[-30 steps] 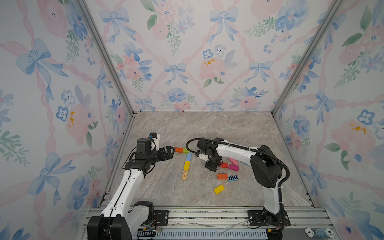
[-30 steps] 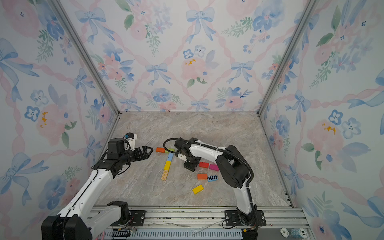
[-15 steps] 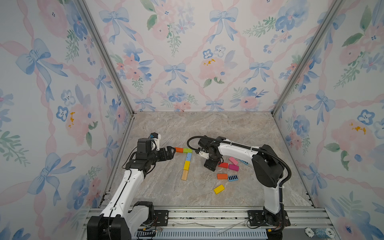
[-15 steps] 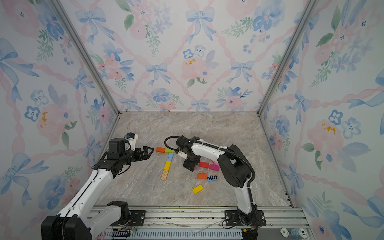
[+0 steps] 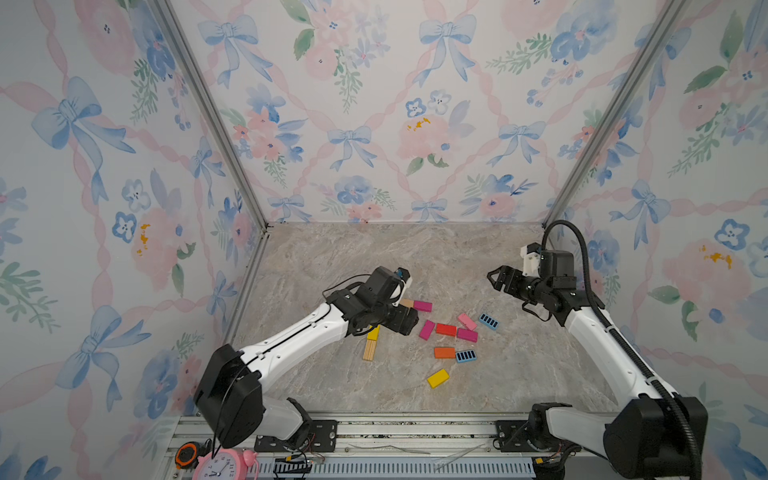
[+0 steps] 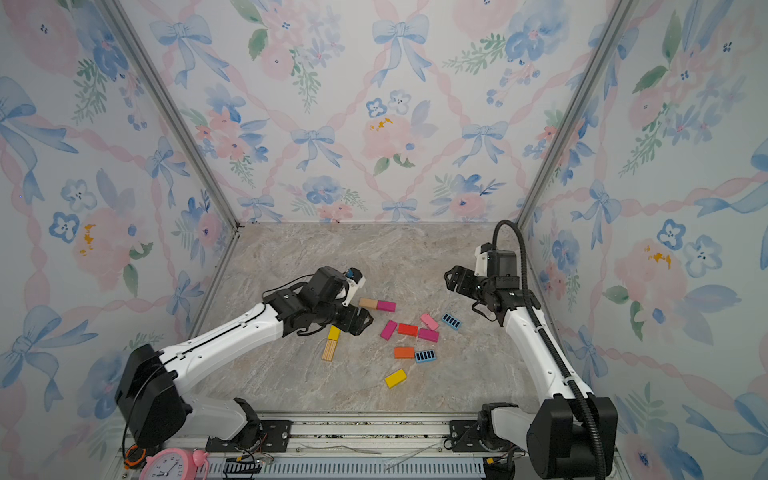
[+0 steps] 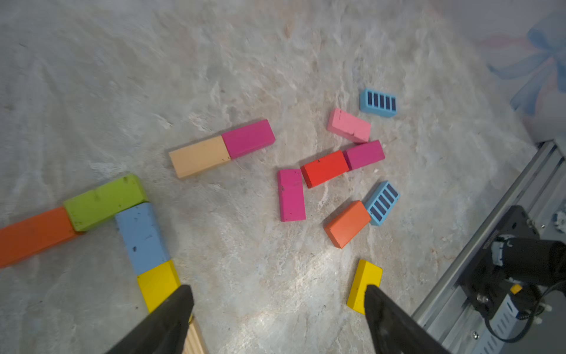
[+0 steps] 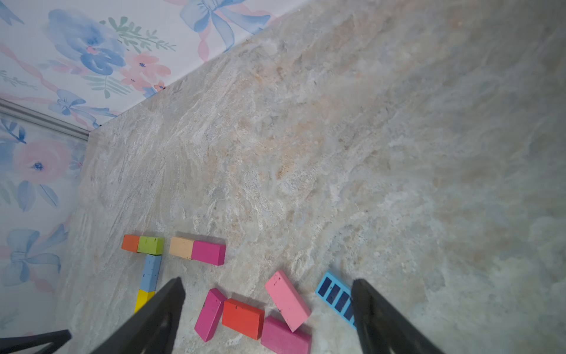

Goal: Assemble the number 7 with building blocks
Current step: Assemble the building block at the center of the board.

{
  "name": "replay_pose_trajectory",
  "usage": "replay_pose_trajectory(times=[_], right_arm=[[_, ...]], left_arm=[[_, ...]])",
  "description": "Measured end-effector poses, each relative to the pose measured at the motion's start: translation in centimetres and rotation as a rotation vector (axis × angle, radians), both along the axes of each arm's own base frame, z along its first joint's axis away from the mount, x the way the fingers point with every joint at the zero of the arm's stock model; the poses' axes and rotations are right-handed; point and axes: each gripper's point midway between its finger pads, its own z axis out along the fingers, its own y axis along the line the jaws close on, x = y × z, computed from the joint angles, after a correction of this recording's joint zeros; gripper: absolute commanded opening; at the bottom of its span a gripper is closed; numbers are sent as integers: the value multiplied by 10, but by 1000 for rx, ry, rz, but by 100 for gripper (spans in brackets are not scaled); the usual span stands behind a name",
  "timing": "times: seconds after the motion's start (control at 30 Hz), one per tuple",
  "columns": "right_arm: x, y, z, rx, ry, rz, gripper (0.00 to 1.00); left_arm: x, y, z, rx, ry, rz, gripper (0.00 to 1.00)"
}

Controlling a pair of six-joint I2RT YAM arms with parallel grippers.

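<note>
On the marbled tabletop (image 5: 374, 257), in both top views, the left gripper (image 5: 411, 323) hangs over the upper part of the number 7 (image 5: 369, 351). Its arm covers the top bar. Only a yellow block (image 5: 374, 332) and a lined wood block (image 6: 329, 350) of the stem show below it. Just beside this gripper, toward the back wall, a tan block (image 5: 406, 303) and a magenta block (image 5: 422, 306) lie end to end and touch. The other loose building blocks (image 5: 444, 353) are scattered to the right of the figure. The right gripper (image 5: 494, 279) is raised near the right wall, well apart from them.

From the left wrist view, nearly the whole figure can be seen. An orange block (image 7: 33, 234) and a green block (image 7: 104, 200) make the bar. Then a light blue block (image 7: 142, 239), the yellow block and the lined wood block go down as the stem, each touching the next. The fingers (image 7: 171, 318) of the left gripper stand wide apart and hold nothing. One finger hides the end of the yellow block, the other hides part of a loose yellow block (image 7: 364, 282).

From the right wrist view, the right gripper (image 8: 268, 281) also has its jaws wide apart and empty. Beyond them lie a pink block (image 8: 288, 300) and a red block (image 8: 243, 317), and a striped blue block (image 8: 333, 295) shows just beside one finger.
</note>
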Motion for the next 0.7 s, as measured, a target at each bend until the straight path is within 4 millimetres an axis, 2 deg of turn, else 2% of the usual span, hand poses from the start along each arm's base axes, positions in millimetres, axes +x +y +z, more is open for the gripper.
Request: replay_pose_trajectory(times=[0.07,0.17,0.27,0.37,0.5,0.7], right_arm=[[-9,-5,-9,47,33,-16,87],[-21,-1,-7,103,25,-8,87],[-29,7,-2,150,10,16,87],[-30,11,-2,175,9,26,87],[-28,16,-1,208,7,41,87],[-25,20,-3,238,17,50,87]], left_arm=[[-4,-16,-28,76,52,-28,80],[-7,-24,-69,184,125,-38,77],[-8,-29,-94,255,168,-45,76],[-5,-42,-102,278,173,-59,74],[1,-56,-101,274,159,-68,71],[10,-60,-111,305,165,-58,62]])
